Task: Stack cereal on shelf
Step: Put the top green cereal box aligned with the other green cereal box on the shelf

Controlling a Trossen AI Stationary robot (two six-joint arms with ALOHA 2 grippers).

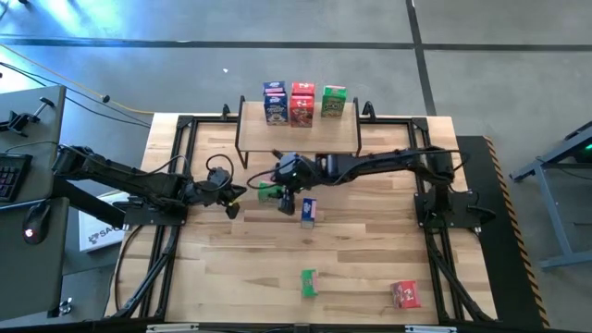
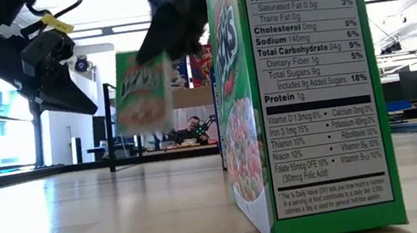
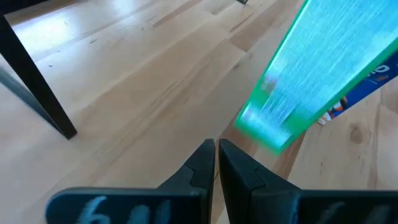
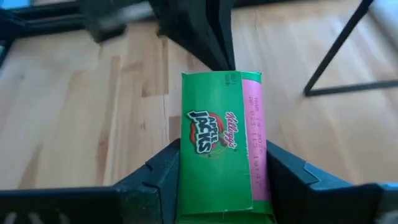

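green cereal box [image 4: 219,146] clamped between right fingers [image 4: 160,168]; left fingers [image 3: 205,163] closed, empty.

The shelf [image 1: 301,137], a light wooden top on thin black legs, stands at 12 o'clock on the counter. Along its far edge a blue box [image 1: 275,103], a red box [image 1: 302,103] and a green box [image 1: 334,102] stand upright in a row. A green Apple Jacks box [image 4: 222,145] hangs above the counter near the middle. Another blue box [image 1: 309,212] lies just toward 5 o'clock of it. A second green box [image 1: 309,283] stands at 6 o'clock, a red box [image 1: 405,294] lies toward 5 o'clock.
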